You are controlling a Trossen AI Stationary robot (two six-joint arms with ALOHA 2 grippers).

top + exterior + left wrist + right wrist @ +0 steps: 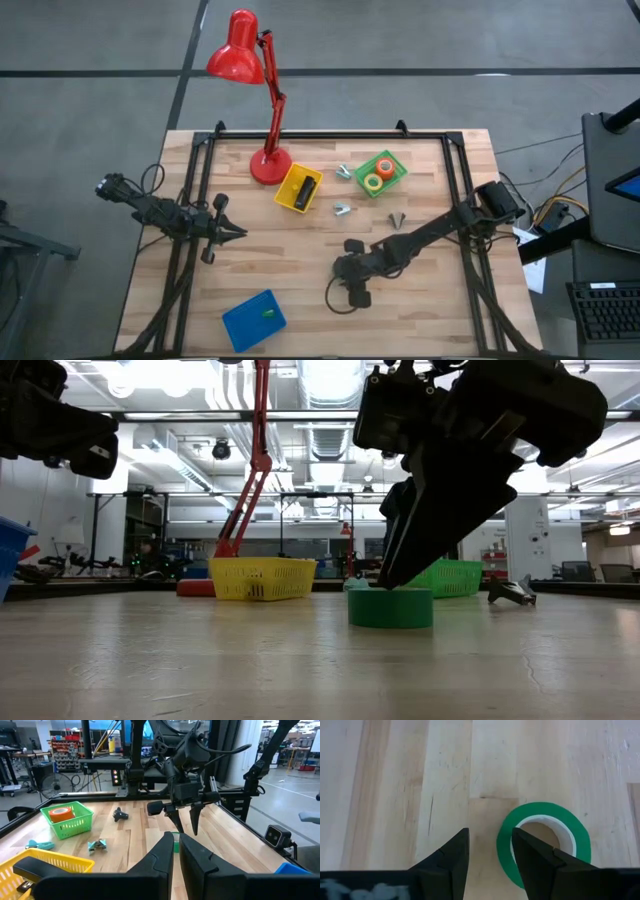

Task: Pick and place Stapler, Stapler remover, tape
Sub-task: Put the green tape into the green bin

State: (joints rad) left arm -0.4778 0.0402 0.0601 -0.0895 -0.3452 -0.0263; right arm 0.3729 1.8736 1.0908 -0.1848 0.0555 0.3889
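The right end effector [490,851], released, straddles the green tape's [580,837] rim on the desk [410,780], while the left end effector [175,851] hovers clenched.

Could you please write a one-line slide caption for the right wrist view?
Right gripper straddling the wall of a green ring-shaped tape roll on the pale wooden table.

Robotics lab or workshop: wooden table [300,270] in black frame [330,133], exposed ceiling ducts [330,430], shelving with bins [67,747], concrete floor [90,110], monitors [575,570] behind.
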